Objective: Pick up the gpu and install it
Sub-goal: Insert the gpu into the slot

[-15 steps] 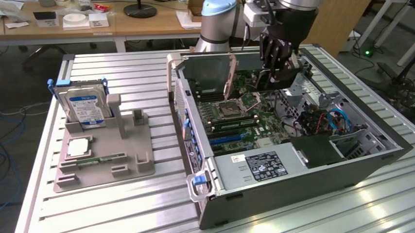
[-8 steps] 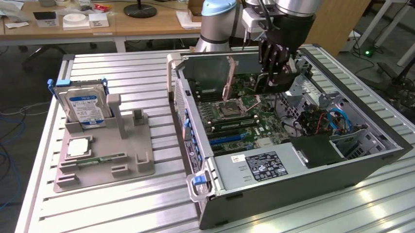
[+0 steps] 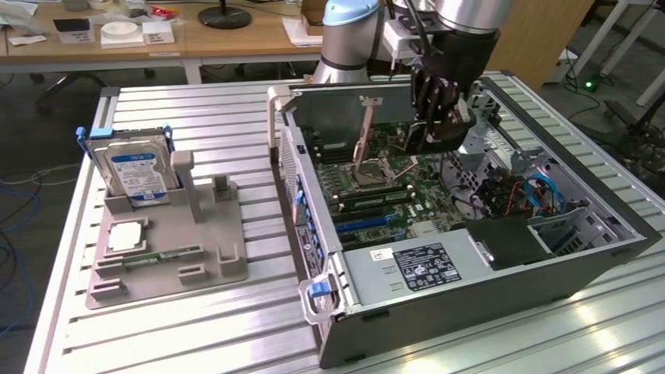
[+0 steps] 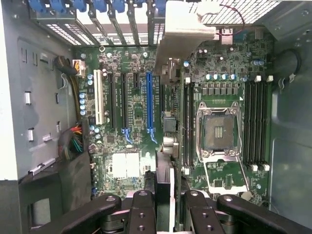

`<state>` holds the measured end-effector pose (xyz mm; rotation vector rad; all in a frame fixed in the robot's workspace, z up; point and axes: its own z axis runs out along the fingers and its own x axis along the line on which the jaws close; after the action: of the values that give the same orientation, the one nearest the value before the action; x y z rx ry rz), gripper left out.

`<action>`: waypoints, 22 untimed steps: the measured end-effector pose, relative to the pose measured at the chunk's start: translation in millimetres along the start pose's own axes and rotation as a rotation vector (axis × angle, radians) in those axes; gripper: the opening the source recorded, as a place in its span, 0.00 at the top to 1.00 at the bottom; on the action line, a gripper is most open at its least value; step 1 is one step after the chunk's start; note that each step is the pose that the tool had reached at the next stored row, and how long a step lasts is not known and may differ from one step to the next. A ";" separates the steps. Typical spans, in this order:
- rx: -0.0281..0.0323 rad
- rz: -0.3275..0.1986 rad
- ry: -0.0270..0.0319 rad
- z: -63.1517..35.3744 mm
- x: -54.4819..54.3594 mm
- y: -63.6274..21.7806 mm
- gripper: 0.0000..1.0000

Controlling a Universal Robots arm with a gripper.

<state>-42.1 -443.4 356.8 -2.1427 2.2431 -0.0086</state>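
Observation:
The gpu [image 4: 165,178] is a thin dark card seen edge-on in the wrist view, with its silvery end bracket [image 4: 181,36] reaching toward the case's rear slots. My gripper [image 4: 166,197] is shut on it, a black finger [image 4: 141,204] on each side. In the exterior view the gripper [image 3: 437,128] hangs inside the open computer case [image 3: 608,253], above the motherboard [image 3: 400,195], with the gpu [image 3: 428,142] at its tips. The card hovers over the board, beside the long blue expansion slot [image 4: 149,100] and apart from it.
A grey holder [image 3: 167,257] on the exterior view's left carries the silver hard drive with blue label [image 3: 137,167], a square chip [image 3: 123,236] and a green memory stick [image 3: 161,255]. Inside the case are the power supply [image 3: 416,269], the CPU socket [image 4: 219,129] and blue cables [image 3: 540,195].

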 end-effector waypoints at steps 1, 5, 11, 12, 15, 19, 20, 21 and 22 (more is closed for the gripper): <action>0.0018 0.000 -0.0001 1.0 0.1 1.8 0.73; 0.0043 -0.001 0.0000 7.2 0.7 11.4 0.73; 0.0032 -0.011 -0.0005 16.4 2.9 18.4 0.73; 0.0019 -0.017 -0.0007 18.0 3.3 18.7 0.73; -0.0001 -0.031 -0.0011 23.4 3.8 20.4 0.73; -0.0005 -0.031 -0.0010 30.5 4.3 27.9 0.73; -0.0005 -0.031 -0.0009 32.2 4.4 30.0 0.73; -0.0005 -0.031 -0.0009 33.9 4.6 31.7 0.73; -0.0006 -0.031 -0.0008 35.7 4.6 32.5 0.73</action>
<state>-73.6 -445.7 320.0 -2.1774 2.2092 -0.0080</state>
